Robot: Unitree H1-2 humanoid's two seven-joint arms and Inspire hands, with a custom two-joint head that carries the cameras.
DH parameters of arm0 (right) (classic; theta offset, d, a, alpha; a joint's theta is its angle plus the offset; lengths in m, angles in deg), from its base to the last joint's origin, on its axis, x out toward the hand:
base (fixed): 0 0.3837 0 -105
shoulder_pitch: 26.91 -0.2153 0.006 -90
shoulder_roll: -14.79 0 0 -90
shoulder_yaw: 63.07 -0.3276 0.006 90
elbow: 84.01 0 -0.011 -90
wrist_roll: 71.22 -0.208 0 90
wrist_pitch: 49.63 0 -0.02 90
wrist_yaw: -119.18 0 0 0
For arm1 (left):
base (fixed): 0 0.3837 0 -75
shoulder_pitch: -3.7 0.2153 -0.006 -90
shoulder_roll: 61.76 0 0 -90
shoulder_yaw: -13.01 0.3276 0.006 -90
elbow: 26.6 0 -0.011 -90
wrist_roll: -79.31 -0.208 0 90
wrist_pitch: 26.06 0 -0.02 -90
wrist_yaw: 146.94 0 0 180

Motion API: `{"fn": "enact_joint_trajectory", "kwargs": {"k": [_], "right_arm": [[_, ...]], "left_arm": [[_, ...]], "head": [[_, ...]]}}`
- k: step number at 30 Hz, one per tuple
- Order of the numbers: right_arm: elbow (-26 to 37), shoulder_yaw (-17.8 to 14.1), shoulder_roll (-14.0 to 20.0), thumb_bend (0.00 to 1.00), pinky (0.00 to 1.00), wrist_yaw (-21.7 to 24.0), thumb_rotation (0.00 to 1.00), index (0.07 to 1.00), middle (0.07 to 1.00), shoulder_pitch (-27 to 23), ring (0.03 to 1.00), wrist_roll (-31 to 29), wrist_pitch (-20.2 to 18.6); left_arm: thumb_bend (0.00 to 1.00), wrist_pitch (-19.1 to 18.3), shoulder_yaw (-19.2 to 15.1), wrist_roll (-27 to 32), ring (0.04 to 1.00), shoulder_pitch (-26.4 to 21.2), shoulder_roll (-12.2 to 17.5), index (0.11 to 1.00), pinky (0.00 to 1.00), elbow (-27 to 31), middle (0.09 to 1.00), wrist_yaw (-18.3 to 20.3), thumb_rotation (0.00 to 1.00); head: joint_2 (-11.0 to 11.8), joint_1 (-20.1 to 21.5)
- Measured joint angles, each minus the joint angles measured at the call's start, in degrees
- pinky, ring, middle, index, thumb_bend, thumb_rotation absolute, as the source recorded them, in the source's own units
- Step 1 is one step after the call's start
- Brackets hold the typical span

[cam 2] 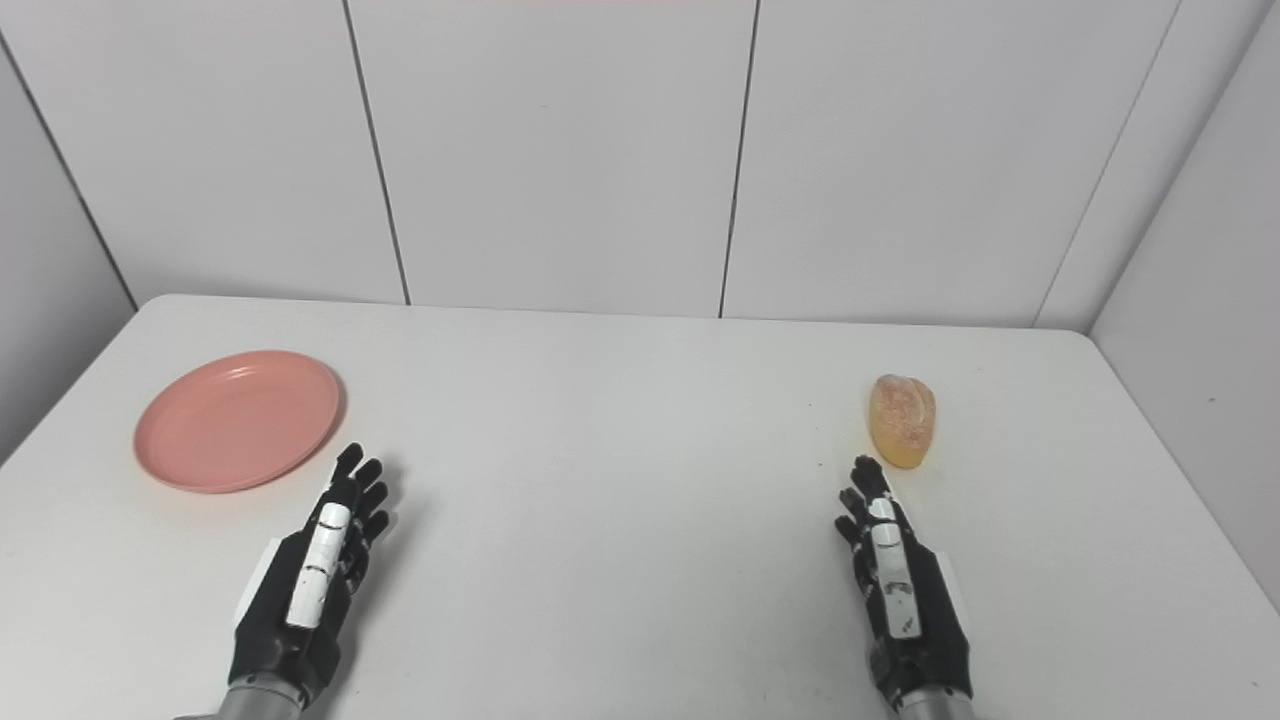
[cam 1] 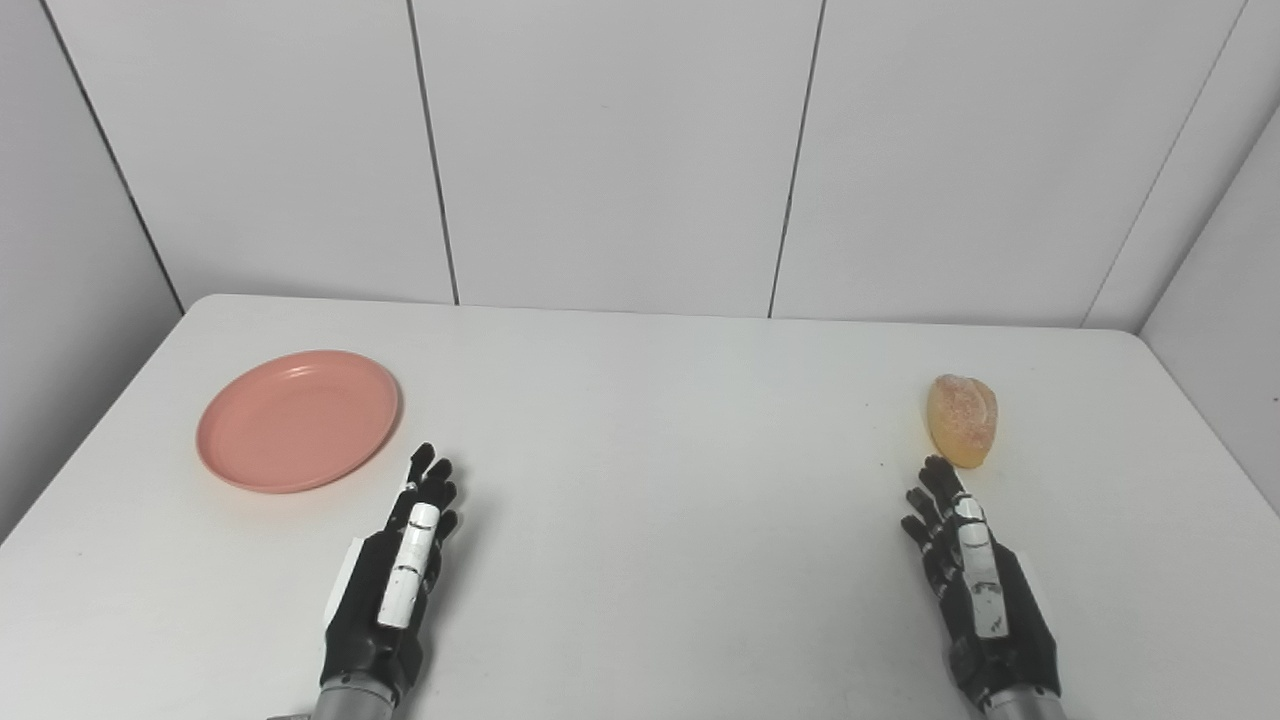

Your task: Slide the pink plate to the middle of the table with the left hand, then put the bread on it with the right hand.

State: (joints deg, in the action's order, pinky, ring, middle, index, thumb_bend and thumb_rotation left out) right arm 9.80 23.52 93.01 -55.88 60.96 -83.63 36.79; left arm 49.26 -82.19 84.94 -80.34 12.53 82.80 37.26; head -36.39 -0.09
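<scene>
A pink plate (cam 1: 297, 419) lies empty on the left side of the white table (cam 1: 660, 480). A small golden loaf of bread (cam 1: 962, 419) lies on the right side. My left hand (cam 1: 395, 575) rests near the front edge, open and empty, its fingertips a short way right of and below the plate, not touching it. My right hand (cam 1: 975, 580) is open and empty, its fingertips just short of the bread's near end. Both also show in the right eye view: left hand (cam 2: 310, 580), right hand (cam 2: 900, 585).
White wall panels (cam 1: 620, 150) stand behind the table's far edge. Grey side walls close in at left and right. The table's rounded far corners show at both sides.
</scene>
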Motion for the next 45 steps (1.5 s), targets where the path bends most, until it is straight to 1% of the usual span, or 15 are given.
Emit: {"fn": "enact_joint_trajectory", "kwargs": {"k": [11,20,27,30,33,34,36,38,40,43,45], "right_arm": [[-0.5,0.0,0.0,0.76,0.97,0.0,0.9,0.941,0.969,-0.4,0.962,-0.1,0.0],[-0.5,0.0,0.0,0.76,0.97,0.0,0.89,0.939,0.97,-0.4,0.961,-0.1,0.0],[-0.7,0.0,0.3,0.74,0.98,0.3,0.93,0.946,0.976,-0.6,0.968,-0.1,0.0],[-1.0,0.0,0.7,0.74,0.99,0.7,0.93,0.95,0.98,-0.7,0.972,-0.1,0.0],[-1.1,-0.1,1.0,0.74,1.0,1.3,0.93,0.958,0.983,-0.7,0.977,-0.5,0.0],[-1.2,-0.2,1.1,0.73,1.0,1.6,0.93,0.959,0.983,-0.7,0.977,-0.6,0.1],[-1.4,-0.4,1.5,0.74,1.0,2.2,0.93,0.964,0.987,-0.8,0.983,-1.0,0.1],[-1.7,-0.7,1.8,0.74,1.0,2.7,0.93,0.969,0.992,-0.9,0.988,-1.4,0.2],[-2.1,-0.9,2.2,0.75,1.0,3.3,0.92,0.972,0.995,-1.0,0.991,-1.8,0.3],[-3.4,-1.5,3.0,0.76,1.0,4.3,0.91,0.976,0.995,-1.7,0.988,-2.7,0.6],[-3.9,-1.9,3.3,0.76,1.0,4.5,0.92,0.983,0.998,-2.1,0.993,-2.8,0.8]], "left_arm": [[0.76,0.0,0.0,0.0,1.0,-0.1,0.0,1.0,1.0,0.0,1.0,0.0,0.87],[0.75,0.0,0.0,0.0,1.0,-0.1,0.0,1.0,1.0,0.0,1.0,0.0,0.88],[0.76,0.0,0.0,-0.1,1.0,-0.1,0.0,1.0,1.0,-0.1,1.0,0.0,0.87],[0.75,0.1,0.2,-0.3,1.0,-0.1,-0.1,1.0,1.0,-0.4,1.0,-0.3,0.87],[0.73,0.2,0.8,-0.4,1.0,-0.1,-0.1,1.0,1.0,-0.8,1.0,-0.8,0.87],[0.73,0.2,0.9,-0.7,1.0,-0.1,-0.1,1.0,1.0,-0.9,1.0,-0.8,0.87],[0.73,0.3,1.5,-1.2,1.0,-0.1,-0.2,1.0,1.0,-1.0,1.0,-1.1,0.87],[0.72,0.4,2.2,-2.1,1.0,-0.1,-0.4,1.0,1.0,-1.4,1.0,-1.5,0.87],[0.71,0.4,2.9,-2.3,1.0,-0.1,-0.6,1.0,1.0,-1.9,1.0,-1.9,0.87],[0.7,0.7,3.9,-3.1,1.0,-0.1,-1.0,1.0,1.0,-2.3,1.0,-2.3,0.88],[0.7,1.7,4.2,-3.3,1.0,-0.1,-1.1,1.0,1.0,-3.0,1.0,-2.7,0.89]], "head": [[0.0,-0.1],[-0.2,0.0],[0.6,-0.9],[1.1,-1.8],[2.2,-4.0],[2.2,-4.0],[3.2,-6.4],[3.8,-7.5],[3.9,-7.6],[5.1,-9.2],[6.5,-10.4]]}}
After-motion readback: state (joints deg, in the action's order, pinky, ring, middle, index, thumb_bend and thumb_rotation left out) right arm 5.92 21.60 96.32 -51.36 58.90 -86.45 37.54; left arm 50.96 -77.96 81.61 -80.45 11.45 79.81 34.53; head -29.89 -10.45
